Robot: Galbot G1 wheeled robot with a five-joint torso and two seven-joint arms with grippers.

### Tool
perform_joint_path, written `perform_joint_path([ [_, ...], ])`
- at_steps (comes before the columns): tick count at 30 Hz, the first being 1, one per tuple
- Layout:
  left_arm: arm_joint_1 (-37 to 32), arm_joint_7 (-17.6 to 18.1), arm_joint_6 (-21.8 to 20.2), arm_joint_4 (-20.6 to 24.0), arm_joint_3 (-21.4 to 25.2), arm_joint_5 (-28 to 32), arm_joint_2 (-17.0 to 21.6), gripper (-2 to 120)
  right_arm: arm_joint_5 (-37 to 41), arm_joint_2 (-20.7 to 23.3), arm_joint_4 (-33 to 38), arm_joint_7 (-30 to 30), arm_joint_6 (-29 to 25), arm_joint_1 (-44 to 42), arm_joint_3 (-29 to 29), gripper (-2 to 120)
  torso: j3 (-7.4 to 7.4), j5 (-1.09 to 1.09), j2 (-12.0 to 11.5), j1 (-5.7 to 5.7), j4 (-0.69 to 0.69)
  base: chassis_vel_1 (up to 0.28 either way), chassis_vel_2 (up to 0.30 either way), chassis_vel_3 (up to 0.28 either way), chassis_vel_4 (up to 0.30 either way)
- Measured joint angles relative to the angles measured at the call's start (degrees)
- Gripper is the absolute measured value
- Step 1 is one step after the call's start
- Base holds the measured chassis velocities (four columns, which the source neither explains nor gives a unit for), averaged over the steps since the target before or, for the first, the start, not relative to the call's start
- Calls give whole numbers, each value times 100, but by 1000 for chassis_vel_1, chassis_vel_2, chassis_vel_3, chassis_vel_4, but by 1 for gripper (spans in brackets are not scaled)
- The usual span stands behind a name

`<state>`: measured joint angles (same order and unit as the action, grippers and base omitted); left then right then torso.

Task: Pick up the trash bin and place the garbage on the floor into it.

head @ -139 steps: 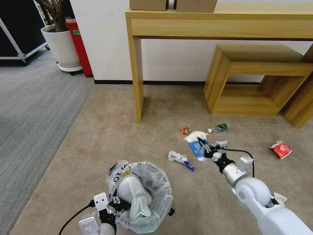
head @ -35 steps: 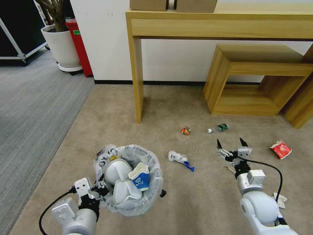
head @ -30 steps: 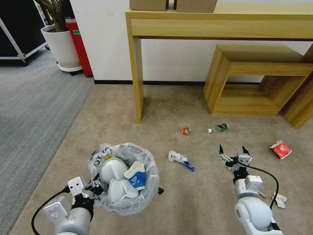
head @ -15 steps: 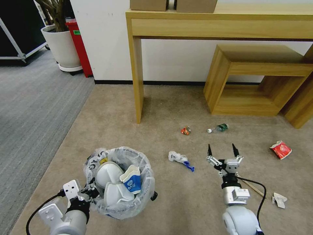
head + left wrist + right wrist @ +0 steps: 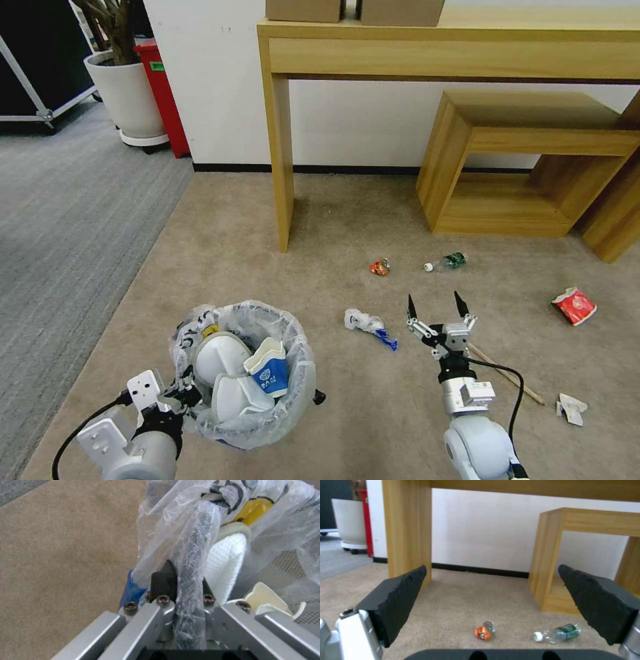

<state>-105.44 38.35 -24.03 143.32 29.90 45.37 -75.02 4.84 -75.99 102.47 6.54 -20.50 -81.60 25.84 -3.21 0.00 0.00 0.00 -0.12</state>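
The left gripper (image 5: 181, 585) sits low near the near edge of the tan carpet, its jaws clamped on the bagged rim of the trash bin (image 5: 293, 393), with the dark rim pinched between the two pads in the left wrist view. The bin hangs just ahead of that wrist, tilted a little, and already holds two white slippers (image 5: 227, 373) and a white-and-blue paper cup (image 5: 270, 373). Whether its base touches the floor (image 5: 220, 267) cannot be told.

The step in hand looks like the approach to the next piece of litter. Just right of the bin lies a crumpled white-and-blue wrapper (image 5: 367, 325); beyond it, toward the counter leg (image 5: 281, 160), are a small orange-red packet (image 5: 379, 267) and a green-labelled bottle (image 5: 448, 261) on its side.

The right gripper (image 5: 435, 308) hovers above the carpet close beside the wrapper, forearm nearly upright in the head view, jaws spread wide and empty, tips aimed toward the wall. A thin wooden stick (image 5: 507, 378) lies behind it, a red packet (image 5: 573, 305) well off toward the right edge, and a paper scrap (image 5: 572, 407) nearer.

The next move probably calls for tipping the jaws down and straddling the wrapper before closing
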Motion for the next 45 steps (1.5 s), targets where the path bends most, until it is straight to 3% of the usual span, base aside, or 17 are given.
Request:
perform_joint_path([
  [7, 25, -13, 23, 0, -19, -21, -32, 0, -48, -191, -215, -411, -358, -87, 85, 100, 0, 0, 0, 0, 0, 0, 0, 0, 0],
  [17, 17, -79, 38, -3, -67, -124, -44, 0, -76, -187, -281, -503, -438, -64, 6, 100, 0, 0, 0, 0, 0, -23, 25, 37, -31],
  [45, 26, -269, 158, -8, -141, -516, -118, 0, -364, -123, -395, -409, -597, 87, -35, 100, 0, 0, 0, 0, 0, -87, 91, 86, -88],
])
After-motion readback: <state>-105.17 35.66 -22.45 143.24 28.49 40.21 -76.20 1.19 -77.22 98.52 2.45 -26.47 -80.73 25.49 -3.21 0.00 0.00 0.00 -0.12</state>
